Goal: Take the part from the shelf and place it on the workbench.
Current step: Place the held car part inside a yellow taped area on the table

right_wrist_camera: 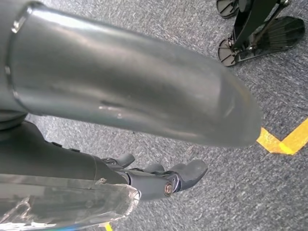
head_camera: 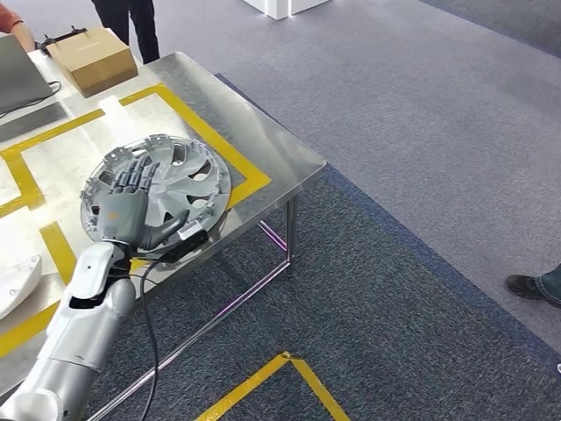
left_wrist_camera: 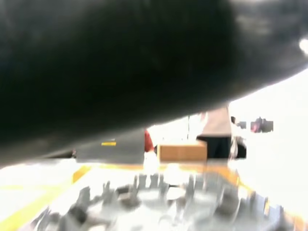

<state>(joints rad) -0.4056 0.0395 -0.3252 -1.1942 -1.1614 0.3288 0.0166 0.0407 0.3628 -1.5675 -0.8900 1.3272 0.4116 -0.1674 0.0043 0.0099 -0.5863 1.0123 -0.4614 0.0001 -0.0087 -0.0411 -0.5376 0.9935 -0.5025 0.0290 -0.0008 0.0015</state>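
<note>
The part is a silver hubcap [head_camera: 188, 175], lying inner side up on the steel workbench [head_camera: 278, 153] near its front corner, over a yellow tape line. My left hand [head_camera: 125, 206] rests on its near side, fingers spread over the top and the thumb along the edge. In the left wrist view the hubcap's ribbed rim [left_wrist_camera: 163, 202] sits just below the blurred dark hand [left_wrist_camera: 116, 62]. My right hand [right_wrist_camera: 127, 96] hangs above grey carpet with its fingers [right_wrist_camera: 174, 175] stretched out and nothing in them.
A cardboard box [head_camera: 93, 57] and a laptop [head_camera: 20, 74] sit at the bench's far side, a white part [head_camera: 17, 281] at its near left. A person's legs [head_camera: 132, 22] stand behind the bench; a shoe [head_camera: 532, 285] is at right. Yellow tape [head_camera: 284, 377] marks the carpet.
</note>
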